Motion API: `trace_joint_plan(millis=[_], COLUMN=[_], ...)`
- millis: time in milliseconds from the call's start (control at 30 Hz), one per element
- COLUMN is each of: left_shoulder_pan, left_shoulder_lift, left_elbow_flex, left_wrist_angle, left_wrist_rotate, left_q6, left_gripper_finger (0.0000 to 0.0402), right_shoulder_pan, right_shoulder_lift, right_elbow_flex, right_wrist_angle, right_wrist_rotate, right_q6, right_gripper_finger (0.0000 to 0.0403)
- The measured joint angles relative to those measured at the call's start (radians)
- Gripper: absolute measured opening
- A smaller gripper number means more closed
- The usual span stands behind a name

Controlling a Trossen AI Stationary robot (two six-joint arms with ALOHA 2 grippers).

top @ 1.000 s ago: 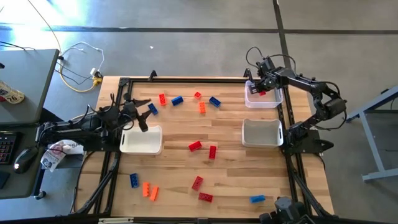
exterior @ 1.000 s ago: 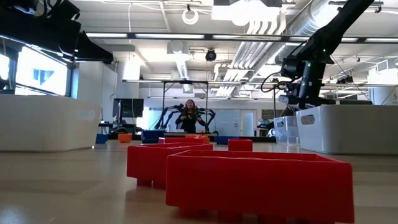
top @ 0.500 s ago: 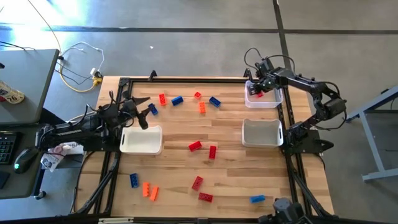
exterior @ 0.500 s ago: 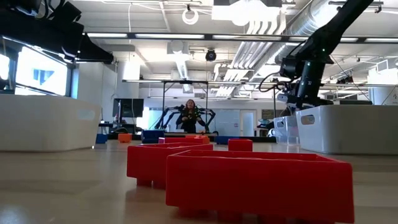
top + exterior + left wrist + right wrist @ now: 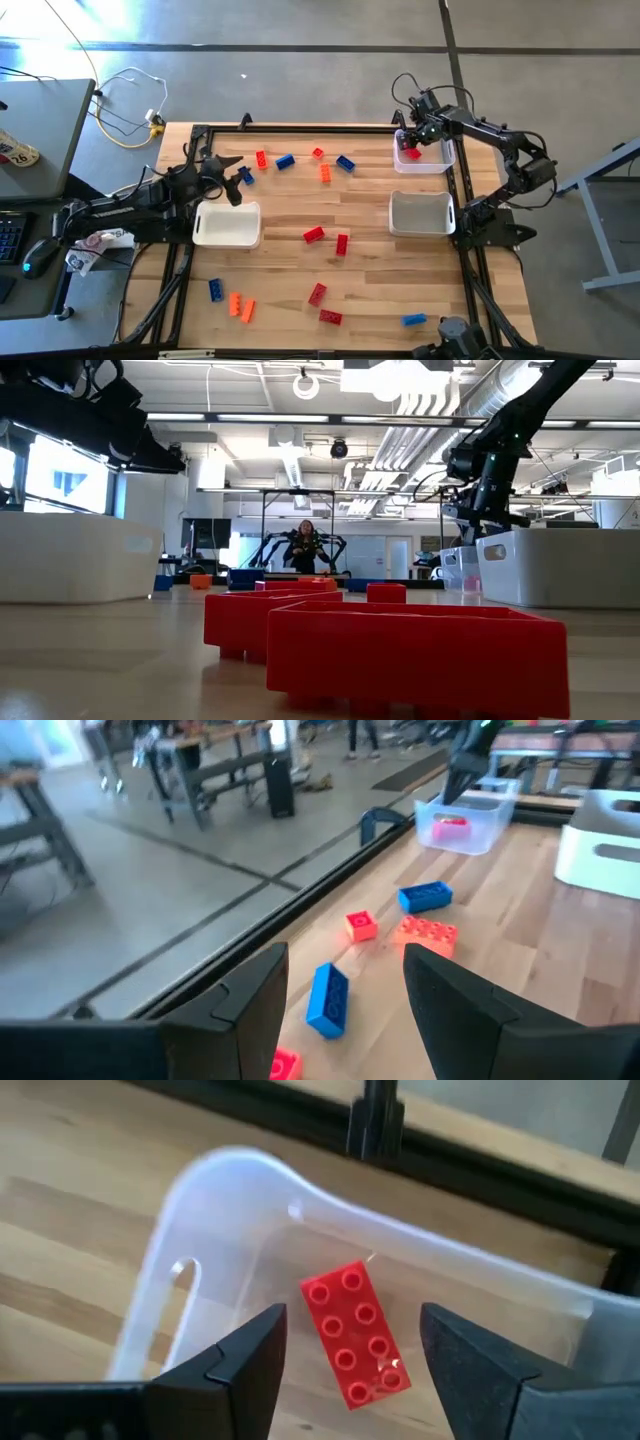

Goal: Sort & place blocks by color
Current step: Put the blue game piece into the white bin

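Note:
My right gripper [image 5: 410, 141] hovers open over the clear bin [image 5: 437, 163] at the table's far right. A red block [image 5: 354, 1333] lies flat on that bin's floor, below and between the fingers, touching neither. My left gripper [image 5: 236, 176] stands open at the far left, well above the table, near a blue block [image 5: 327, 998]. Ahead of it lie a small red block [image 5: 361, 925], an orange block [image 5: 426, 931] and another blue block [image 5: 425, 897]. Several more red, orange and blue blocks lie scattered on the wooden table [image 5: 290, 260].
One white bin [image 5: 227, 224] stands at the left beside my left gripper, and another white bin [image 5: 421, 213] at the right, nearer than the clear one. A black frame [image 5: 300, 127] runs round the table. A person stands far back in the room [image 5: 304, 545].
My right gripper has let go of the red block, which now lies on the clear bin's floor. The gripper has risen a little above the bin.

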Motion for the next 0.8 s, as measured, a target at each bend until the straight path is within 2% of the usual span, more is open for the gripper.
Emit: trace_joint_plan(millis=[233, 533, 633, 800], left_shoulder_pan=[0.054, 0.134, 0.164, 0.217], left_shoulder_lift=[0.137, 0.288, 0.335, 0.414], left_elbow_flex=[0.153, 0.275, 0.307, 0.359], left_wrist_angle=[-0.152, -0.26, -0.318, -0.435], left_wrist_rotate=[-0.064, -0.076, -0.054, 0.041], left_q6=[-0.203, -0.49, -0.565, -0.724], left_gripper_finger=[0.0188, 0.0188, 0.0188, 0.0188], right_shoulder_pan=[0.049, 0.094, 0.101, 0.104], right_shoulder_lift=[-0.001, -0.002, -0.002, -0.002], right_elbow_flex=[0.104, 0.197, 0.217, 0.23], right_wrist_angle=[-0.015, -0.016, -0.018, -0.014], right_wrist_rotate=[-0.002, 0.009, 0.009, 0.01], right_q6=[-0.004, -0.022, -0.022, -0.022], right_gripper_finger=[0.0215, 0.0216, 0.0216, 0.0216])
